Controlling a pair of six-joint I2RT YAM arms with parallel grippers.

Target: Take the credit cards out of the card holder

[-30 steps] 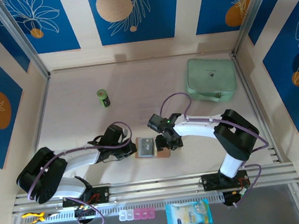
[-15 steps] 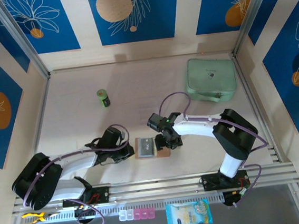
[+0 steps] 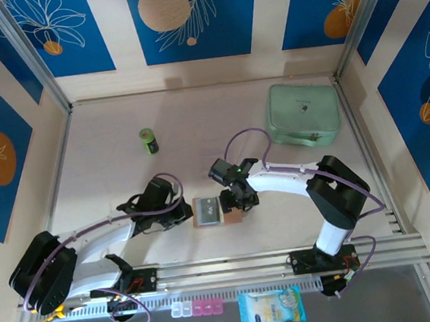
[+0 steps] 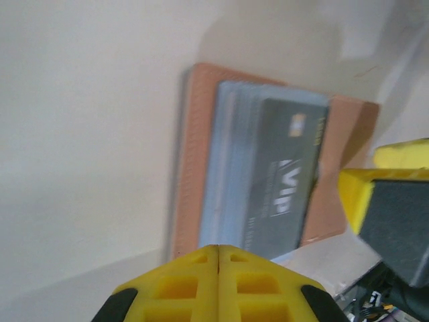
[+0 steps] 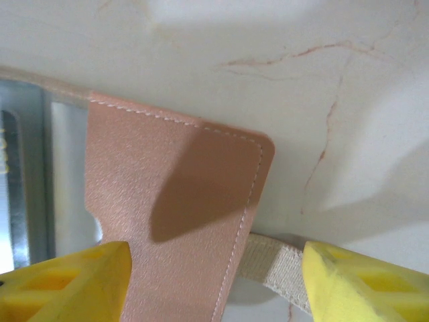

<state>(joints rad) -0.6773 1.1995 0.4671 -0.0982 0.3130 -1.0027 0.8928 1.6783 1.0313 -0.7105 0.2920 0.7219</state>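
The tan card holder (image 3: 198, 213) lies open on the table between my two grippers. Its grey-blue pockets hold the credit cards, and a dark card marked VIP (image 4: 288, 188) lies on top of them. My left gripper (image 3: 184, 213) is shut and empty, with its tip (image 4: 219, 249) just short of the holder's left edge (image 4: 191, 147). My right gripper (image 3: 235, 204) hangs low over the holder's right flap (image 5: 174, 201). Its jaws stand wide open (image 5: 214, 282), straddling the flap's corner and a beige strap (image 5: 275, 265).
A mint-green case (image 3: 304, 113) sits at the back right and a small green bottle (image 3: 148, 141) at the back left. A blue packet (image 3: 271, 308) and a pink pill box (image 3: 199, 309) lie below the rail. Walls close in on three sides.
The left arm has raised its shut gripper slightly beside the holder's left edge. The right gripper has shifted a little up and left over the flap.
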